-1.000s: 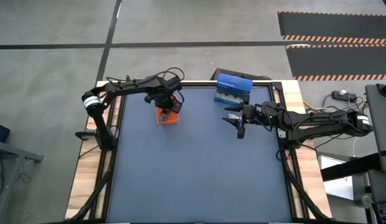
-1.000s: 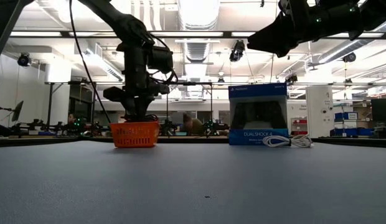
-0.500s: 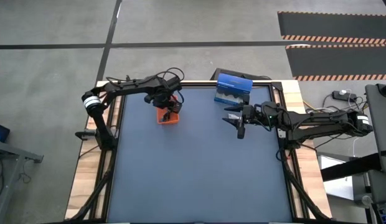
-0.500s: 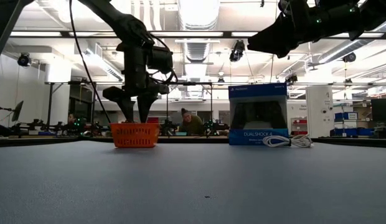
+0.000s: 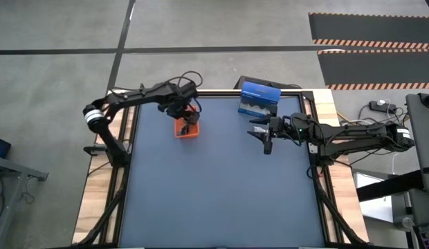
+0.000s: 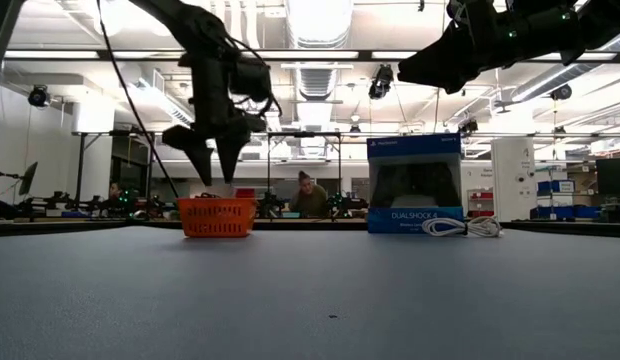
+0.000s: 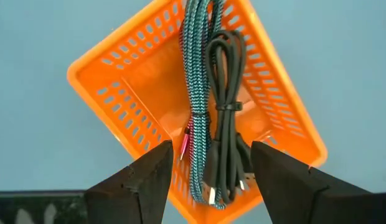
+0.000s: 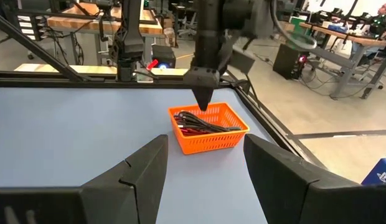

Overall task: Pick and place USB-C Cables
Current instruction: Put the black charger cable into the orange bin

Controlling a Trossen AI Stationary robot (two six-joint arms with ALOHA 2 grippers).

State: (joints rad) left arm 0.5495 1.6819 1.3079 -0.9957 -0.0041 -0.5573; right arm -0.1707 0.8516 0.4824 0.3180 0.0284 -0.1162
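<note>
Left gripper (image 6: 214, 168) has risen; teal cable (image 7: 197, 93) and black cable (image 7: 225, 118) fill the basket (image 7: 118, 99).

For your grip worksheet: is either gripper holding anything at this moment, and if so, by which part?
Nothing is held. The left gripper hangs open above the orange basket, where the teal cable and black cable lie. The right gripper waits open, empty.

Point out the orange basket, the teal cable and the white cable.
orange basket (image 7: 127, 96): left wrist view, its perforated side wall.
teal cable (image 7: 196, 74): left wrist view, mid-length of the braid.
white cable (image 6: 460, 228): low view, its coiled middle.
</note>
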